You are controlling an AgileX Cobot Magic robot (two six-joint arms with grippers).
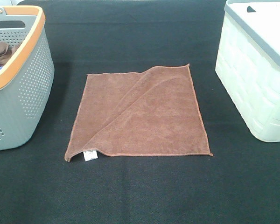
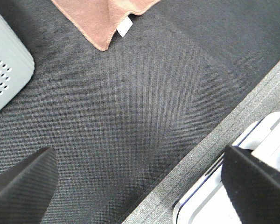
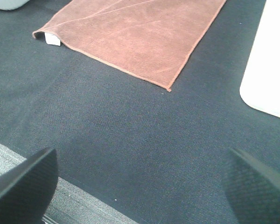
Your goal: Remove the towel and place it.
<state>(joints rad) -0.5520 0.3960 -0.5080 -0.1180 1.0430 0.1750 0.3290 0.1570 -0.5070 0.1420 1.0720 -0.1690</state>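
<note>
The towel (image 1: 140,112), a square reddish-brown cloth with stitched edges, lies spread flat on the black table between the two baskets. A diagonal crease runs across it and its small white tag (image 1: 89,155) sticks out at the front left corner. Its tagged corner shows in the left wrist view (image 2: 102,21), and much of it shows in the right wrist view (image 3: 140,32). Neither gripper shows in the exterior high view. My left gripper (image 2: 140,186) is open and empty over bare cloth near the table's front edge. My right gripper (image 3: 140,186) is open and empty, short of the towel's front right corner.
A grey perforated basket with an orange rim (image 1: 23,93) stands at the left, holding a bunched brown cloth (image 1: 2,52). A white lidded basket (image 1: 256,79) stands at the right. A grey strip and a white object (image 2: 252,154) lie past the table's front edge.
</note>
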